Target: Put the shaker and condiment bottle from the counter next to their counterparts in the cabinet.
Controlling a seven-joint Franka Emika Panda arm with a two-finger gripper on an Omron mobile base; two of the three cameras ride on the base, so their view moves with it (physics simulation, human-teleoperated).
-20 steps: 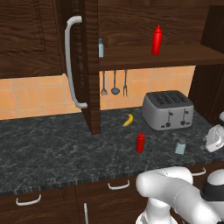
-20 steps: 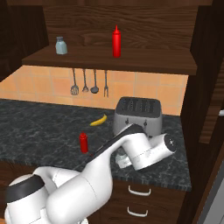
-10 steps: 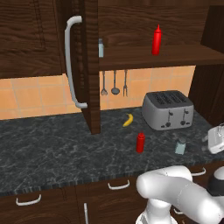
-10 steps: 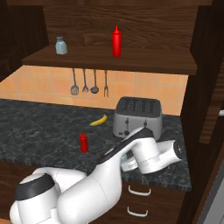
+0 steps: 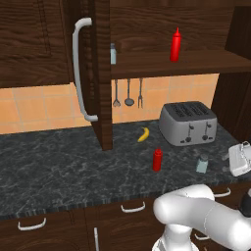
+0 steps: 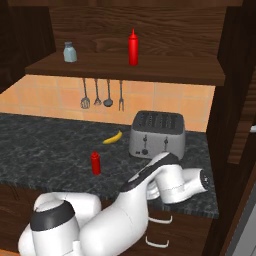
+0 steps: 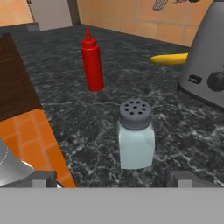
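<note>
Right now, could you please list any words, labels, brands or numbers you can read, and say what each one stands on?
None can be read.
The shaker, the condiment bottle and the bottle on the cabinet shelf are plain.
The toaster shows only dark, unmarked controls.

I count two shakers: one shaker (image 7: 136,140) standing on the counter (image 5: 59,171) and its twin shaker (image 6: 70,52) up in the cabinet (image 5: 196,62). Two red squeeze bottles: the small condiment bottle (image 5: 157,160) down on the stone, the taller red bottle (image 5: 175,45) on the shelf. One toaster (image 5: 188,123), one banana (image 5: 143,134). Four utensils (image 5: 128,92) hang on the tiled wall. One open cabinet door (image 5: 100,73) with one curved handle (image 5: 80,68).
</note>
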